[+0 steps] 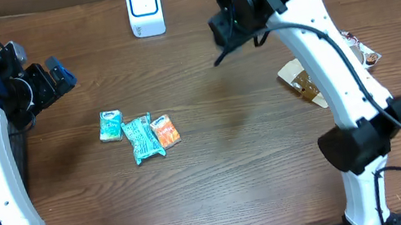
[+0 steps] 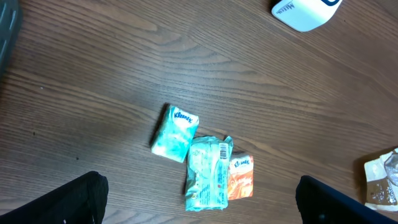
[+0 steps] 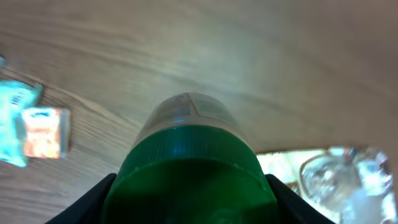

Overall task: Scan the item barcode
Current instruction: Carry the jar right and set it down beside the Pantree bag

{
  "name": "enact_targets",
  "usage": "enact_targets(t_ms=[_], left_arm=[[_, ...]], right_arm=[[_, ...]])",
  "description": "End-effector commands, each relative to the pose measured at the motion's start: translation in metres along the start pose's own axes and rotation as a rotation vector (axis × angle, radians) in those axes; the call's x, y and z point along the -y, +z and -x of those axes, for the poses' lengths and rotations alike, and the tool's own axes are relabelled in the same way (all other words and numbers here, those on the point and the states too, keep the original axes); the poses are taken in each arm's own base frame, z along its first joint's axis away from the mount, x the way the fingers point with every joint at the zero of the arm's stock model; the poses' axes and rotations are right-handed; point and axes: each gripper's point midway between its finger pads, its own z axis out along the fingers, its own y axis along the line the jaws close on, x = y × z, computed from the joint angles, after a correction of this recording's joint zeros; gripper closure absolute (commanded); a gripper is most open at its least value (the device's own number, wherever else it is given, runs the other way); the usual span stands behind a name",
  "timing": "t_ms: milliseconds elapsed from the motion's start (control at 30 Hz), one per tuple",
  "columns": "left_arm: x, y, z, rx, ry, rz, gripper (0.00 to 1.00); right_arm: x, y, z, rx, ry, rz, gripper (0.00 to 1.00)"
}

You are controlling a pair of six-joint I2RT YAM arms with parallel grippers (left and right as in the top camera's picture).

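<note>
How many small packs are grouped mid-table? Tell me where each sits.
3. Teal Kleenex pack at the left; crumpled teal pack in the middle; orange pack at the right, touching it. Wrappers lie apart under the right arm, which may hide more.

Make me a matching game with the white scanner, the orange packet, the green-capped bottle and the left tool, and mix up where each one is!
Things:
1. white scanner
2. orange packet
3. green-capped bottle
4. left tool

Places or states:
A. gripped in the right tool
B. open, holding nothing
C. standing alone at the far side
D. lying against the crinkled teal packet

Pairs: 1-C, 2-D, 3-A, 4-B.
</note>
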Motion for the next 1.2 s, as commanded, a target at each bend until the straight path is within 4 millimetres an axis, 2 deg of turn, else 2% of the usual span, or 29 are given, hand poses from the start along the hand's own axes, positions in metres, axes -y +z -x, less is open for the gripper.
enact_targets(t_ms=[0,267,367,433,567,700,1167], left_arm=[[0.002,0.001,0.000,0.000,0.019,0.000,0.00],[0.002,0.001,0.000,0.000,0.019,0.000,0.01],[0.002,0.001,0.000,-0.001,0.019,0.000,0.00],[0.002,0.001,0.000,0.000,0.019,0.000,0.00],[0.002,0.001,0.000,0.000,0.019,0.000,0.00],[0.002,0.001,0.000,0.000,0.019,0.000,0.00],[0.002,0.001,0.000,0.000,0.019,0.000,0.01]], right_arm=[[0.012,0.022,-0.015,-0.077,0.069,0.025,0.68],[0.046,0.089,-0.050,-0.197,0.146,0.001,0.69],[0.062,0.110,-0.056,-0.197,0.165,-0.039,0.69],[0.075,0.120,-0.057,-0.183,0.176,-0.087,0.73],[0.101,0.131,-0.051,-0.129,0.199,-0.166,0.73],[0.113,0.138,-0.045,-0.087,0.218,-0.179,0.66],[0.158,0.143,-0.058,-0.088,0.315,-0.200,0.62]])
